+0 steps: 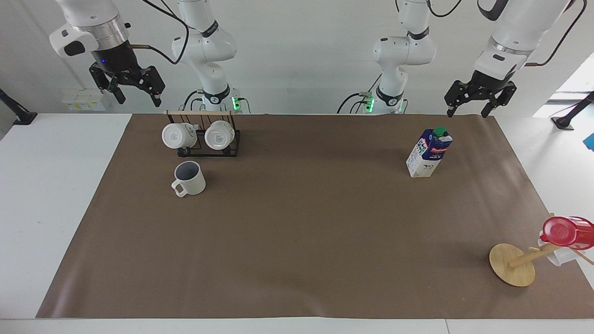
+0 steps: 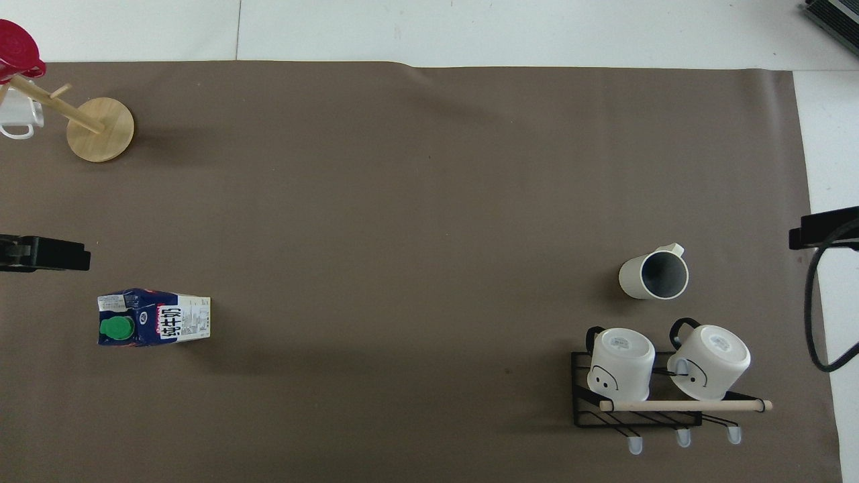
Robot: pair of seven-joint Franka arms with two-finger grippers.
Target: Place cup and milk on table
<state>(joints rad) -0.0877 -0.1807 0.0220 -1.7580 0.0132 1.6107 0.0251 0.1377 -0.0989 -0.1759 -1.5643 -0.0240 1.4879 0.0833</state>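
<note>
The cup [image 1: 189, 178] stands upright on the brown sheet of the table [image 1: 301, 222], just farther from the robots than the mug rack; it also shows in the overhead view [image 2: 654, 275]. The milk [image 1: 429, 153] stands upright on the sheet toward the left arm's end, and its green cap shows in the overhead view [image 2: 154, 317]. My right gripper [image 1: 137, 96] hangs open and empty high in the air at the right arm's end, apart from the cup. My left gripper [image 1: 468, 110] hangs open and empty high at the left arm's end, apart from the milk.
A black wire rack [image 1: 202, 139] with a wooden bar holds two white mugs bottom-first, beside the cup and nearer to the robots. A wooden mug tree [image 1: 513, 264] with a red cup [image 1: 566, 232] stands at the sheet's corner farthest from the robots, at the left arm's end.
</note>
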